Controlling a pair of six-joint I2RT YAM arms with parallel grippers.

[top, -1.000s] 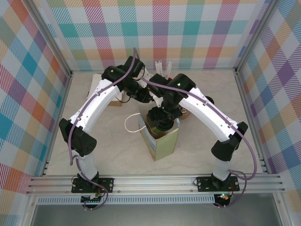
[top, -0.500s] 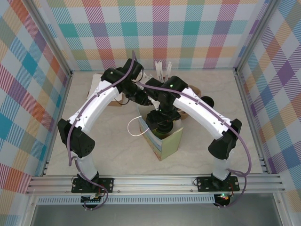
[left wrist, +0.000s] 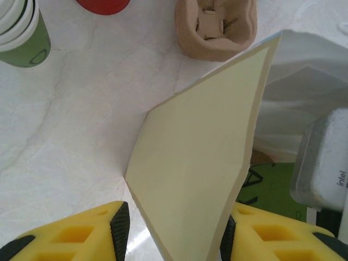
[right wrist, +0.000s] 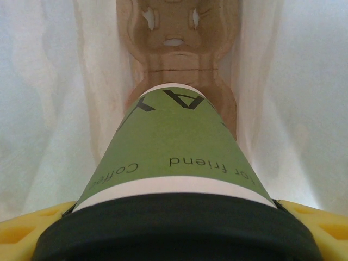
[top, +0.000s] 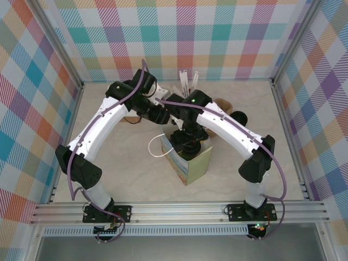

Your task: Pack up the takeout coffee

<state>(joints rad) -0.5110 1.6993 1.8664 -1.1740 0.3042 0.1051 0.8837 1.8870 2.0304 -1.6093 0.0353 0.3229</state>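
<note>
Your right claw holds the coffee up near its black lid, upright inside the paper bag at the middle of the counter, over a cardboard cup tray; your left claw stands half parted, the bag's far-left wall between its fingers.

The pale marbled table bears a paper bag, stacked cups, a red cup and a cardboard carrier.
</note>
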